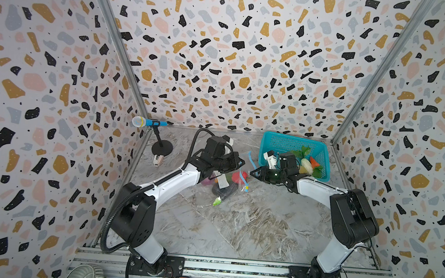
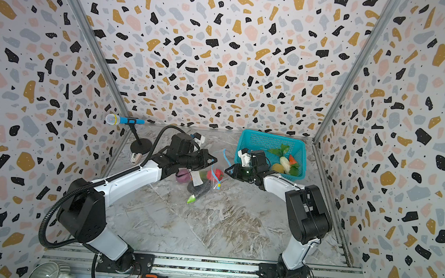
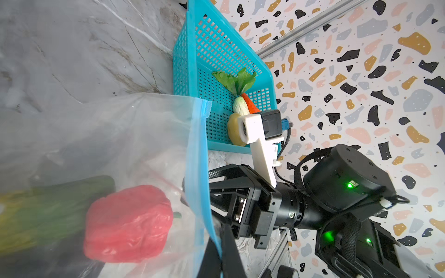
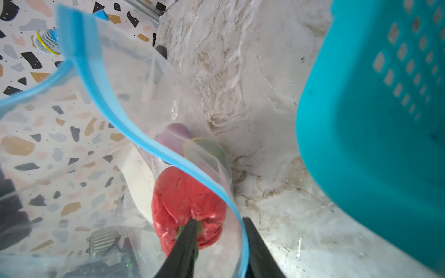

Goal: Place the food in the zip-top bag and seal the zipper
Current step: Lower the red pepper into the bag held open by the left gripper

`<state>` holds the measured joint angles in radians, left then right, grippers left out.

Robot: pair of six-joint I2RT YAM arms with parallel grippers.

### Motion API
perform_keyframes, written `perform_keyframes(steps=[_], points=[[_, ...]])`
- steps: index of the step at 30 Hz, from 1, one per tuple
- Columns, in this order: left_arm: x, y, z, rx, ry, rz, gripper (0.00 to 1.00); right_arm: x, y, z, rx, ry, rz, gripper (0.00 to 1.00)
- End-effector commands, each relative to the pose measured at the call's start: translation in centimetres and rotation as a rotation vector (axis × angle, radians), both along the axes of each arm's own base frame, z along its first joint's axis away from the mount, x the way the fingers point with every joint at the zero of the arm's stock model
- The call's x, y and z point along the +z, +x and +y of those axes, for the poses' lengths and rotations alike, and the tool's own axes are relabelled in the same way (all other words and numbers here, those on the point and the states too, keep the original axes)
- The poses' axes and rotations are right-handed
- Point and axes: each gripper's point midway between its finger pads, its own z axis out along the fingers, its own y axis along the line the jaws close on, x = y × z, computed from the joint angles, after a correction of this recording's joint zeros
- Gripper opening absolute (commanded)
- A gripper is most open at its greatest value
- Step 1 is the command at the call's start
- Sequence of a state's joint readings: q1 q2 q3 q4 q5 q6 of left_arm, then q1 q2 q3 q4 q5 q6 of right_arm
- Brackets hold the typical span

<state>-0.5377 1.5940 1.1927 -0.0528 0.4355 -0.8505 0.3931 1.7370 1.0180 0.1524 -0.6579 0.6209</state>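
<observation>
Closest to the lens in the right wrist view, the two black tapered fingers [image 4: 183,248] of the right gripper [image 4: 218,220] stand apart and straddle the zipper [image 4: 151,146]. One finger is inside the mouth over the red pepper [image 4: 185,199] and one is outside, with the strip between them and not visibly pinched. Judged purpose: to take this lip so that the mouth can be spread. The left gripper [image 3: 218,243] is closed on the light-blue strip of the opposite lip. This holds that lip clear of the marble-patterned table [image 1: 236,223] and presents the opening toward the basket [image 1: 279,142]. The zip-top bag [image 1: 226,181] lies at the centre of both top views, between the two grippers. Its film is thin, clear and crinkled and carries a white label [image 4: 139,183]. The zipper is a flat flexible band ending in a small yellow slider [image 1: 246,188]. Inside lie the pepper, glossy and lobed, a rounded purple onion [image 4: 175,132] and a green piece [image 4: 204,149]. Right of centre in both top views, the rigid teal mesh basket holds the carrot [image 3: 250,106], a white ribbed piece [image 3: 240,108], a smooth yellow piece [image 3: 234,130] and leafy greens [image 3: 236,79]. Loading is therefore judged incomplete, and sealing has not yet begun.
</observation>
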Motion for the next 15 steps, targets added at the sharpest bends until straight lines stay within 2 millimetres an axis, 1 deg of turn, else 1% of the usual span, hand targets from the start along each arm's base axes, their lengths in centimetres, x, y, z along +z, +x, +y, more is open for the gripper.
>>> perform_keyframes(steps=[1, 6, 10, 15], points=[[2.5, 0.1, 0.4, 0.002, -0.021, -0.057, 0.0, 3.0, 0.5, 1.1, 0.033, 0.055, -0.062, 0.26], [3.2, 0.3, 0.9, 0.016, -0.021, -0.069, 0.0, 4.6, 0.3, 2.0, 0.061, 0.067, -0.093, 0.15], [3.9, 0.5, 1.7, 0.037, -0.021, -0.083, 0.0, 5.7, 0.2, 2.7, 0.078, 0.072, -0.11, 0.13], [5.3, 0.6, 2.9, 0.063, -0.036, -0.109, 0.0, 7.6, 0.0, 3.7, 0.098, 0.076, -0.143, 0.12]])
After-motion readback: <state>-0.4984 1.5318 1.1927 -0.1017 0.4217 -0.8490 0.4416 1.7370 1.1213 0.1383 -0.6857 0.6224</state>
